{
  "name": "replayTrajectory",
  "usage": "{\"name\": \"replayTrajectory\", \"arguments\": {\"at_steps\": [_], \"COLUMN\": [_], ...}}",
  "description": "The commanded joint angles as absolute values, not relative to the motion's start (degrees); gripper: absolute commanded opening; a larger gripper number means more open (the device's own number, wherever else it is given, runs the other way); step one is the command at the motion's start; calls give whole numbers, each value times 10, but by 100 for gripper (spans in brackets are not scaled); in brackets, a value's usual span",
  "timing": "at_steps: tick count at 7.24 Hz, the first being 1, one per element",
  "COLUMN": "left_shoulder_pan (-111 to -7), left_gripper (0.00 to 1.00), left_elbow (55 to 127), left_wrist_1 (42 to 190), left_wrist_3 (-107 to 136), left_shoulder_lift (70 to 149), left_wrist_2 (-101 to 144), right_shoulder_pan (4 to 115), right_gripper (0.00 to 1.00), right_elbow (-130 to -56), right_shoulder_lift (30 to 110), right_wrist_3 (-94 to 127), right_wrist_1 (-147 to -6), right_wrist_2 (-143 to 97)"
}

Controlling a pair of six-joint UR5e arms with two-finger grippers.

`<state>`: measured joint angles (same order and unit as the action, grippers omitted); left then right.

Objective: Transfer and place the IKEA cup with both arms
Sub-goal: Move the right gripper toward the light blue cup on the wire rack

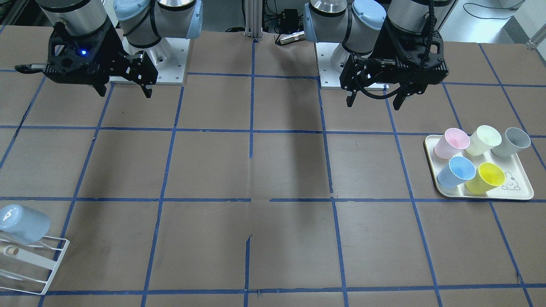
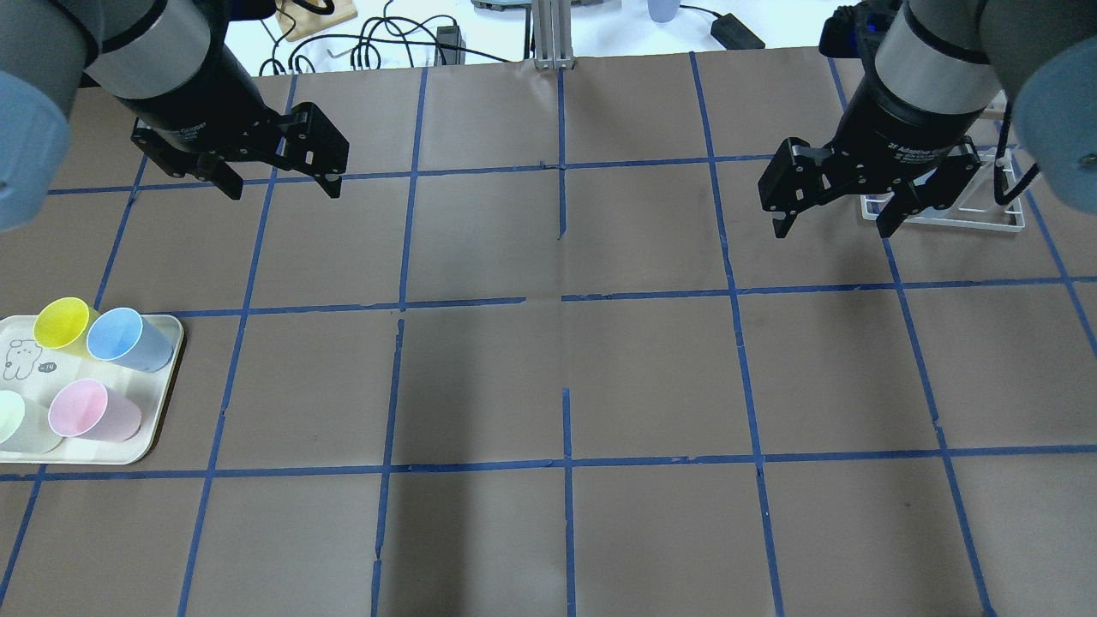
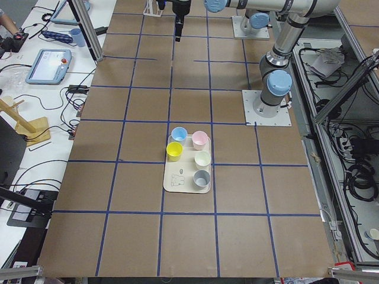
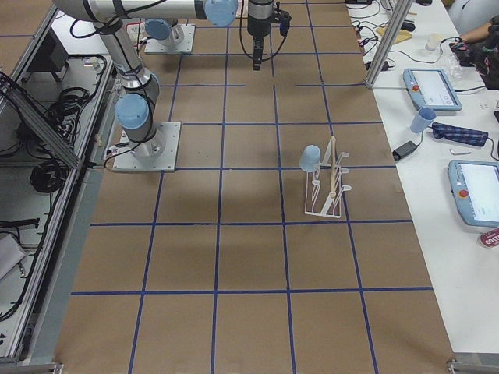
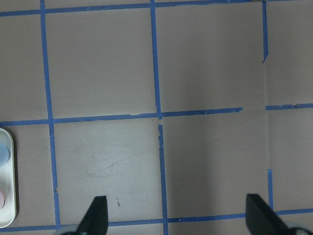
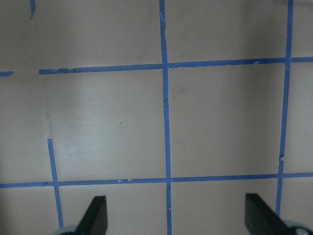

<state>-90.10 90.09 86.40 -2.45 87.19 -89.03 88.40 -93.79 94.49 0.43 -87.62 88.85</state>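
Observation:
The pale powder-blue IKEA cup [image 1: 22,222] hangs upside down on a peg of a white wire rack [image 1: 42,273] at the table's end on my right side; it also shows in the exterior right view [image 4: 310,158]. In the overhead view my right arm hides it. My right gripper [image 1: 125,93] [image 2: 831,230] is open and empty, raised above the table, well short of the rack. My left gripper [image 1: 374,102] [image 2: 281,190] is open and empty, raised above the table, back from the tray. Both wrist views show open fingers [image 5: 95,218] [image 6: 95,215] over bare table, the left one also the tray's edge with the blue and pink cups.
A cream tray [image 1: 482,196] [image 2: 163,411] at my left end holds sky-blue [image 1: 456,171], yellow [image 1: 485,177], pink [image 1: 452,143], cream [image 1: 483,140] and grey [image 1: 512,143] cups. Brown paper with a blue tape grid covers the table. Tablets and cables lie beyond the far edge.

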Motion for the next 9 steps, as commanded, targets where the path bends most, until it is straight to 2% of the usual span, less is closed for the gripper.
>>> {"name": "replayTrajectory", "arguments": {"at_steps": [1,6,9], "left_shoulder_pan": [-901,-901,-901], "left_gripper": [100,100,100], "left_elbow": [901,902,906], "left_wrist_1": [865,865,864], "left_wrist_3": [-25,-25,-27], "left_shoulder_lift": [872,872,871], "left_wrist_2": [-890,-890,-890], "right_shoulder_pan": [880,839,749], "right_gripper": [100,100,100], "right_elbow": [-937,-945,-945], "right_shoulder_lift": [944,940,878], "right_wrist_3": [12,-55,-173], "right_wrist_1": [-879,-898,-994], "right_wrist_2": [888,890,889]}}
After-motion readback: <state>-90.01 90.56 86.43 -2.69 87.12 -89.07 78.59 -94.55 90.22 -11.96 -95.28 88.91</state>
